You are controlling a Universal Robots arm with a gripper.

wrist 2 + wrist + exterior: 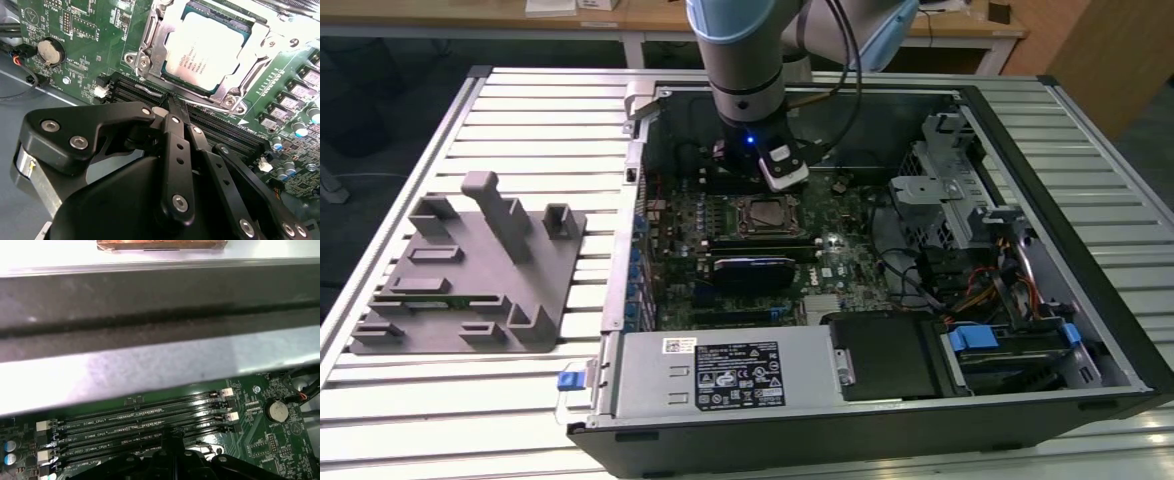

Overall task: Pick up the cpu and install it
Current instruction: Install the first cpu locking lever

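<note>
1. Open PC case (1067, 200) on the slatted table (534, 120): I have the arm (744, 60) reaching down into it, over the motherboard (854, 240). From the socket, the case wall stands close behind the arm; any wide swing I command, I judge, could knock the wrist against that wall.

2. The socket (150, 37) holds the cpu (207, 47), which sits flat inside the metal frame with its silvery top facing up. The seating looks done; whether the frame is latched I cannot tell. If it is not, a bump could shift the chip.

3. The gripper (172, 102) hangs just beside the socket, over the memory slots (145, 417), its fingers (176, 112) pressed together and pinching nothing. The tip looks very near the slots and the frame's edge. My worry: a small downward or sideways drift would scrape the slots or catch the frame.

4. Coin battery (48, 50) and small connectors sit off to one side of the socket, within reach of the gripper's linkage if it turns.
</note>
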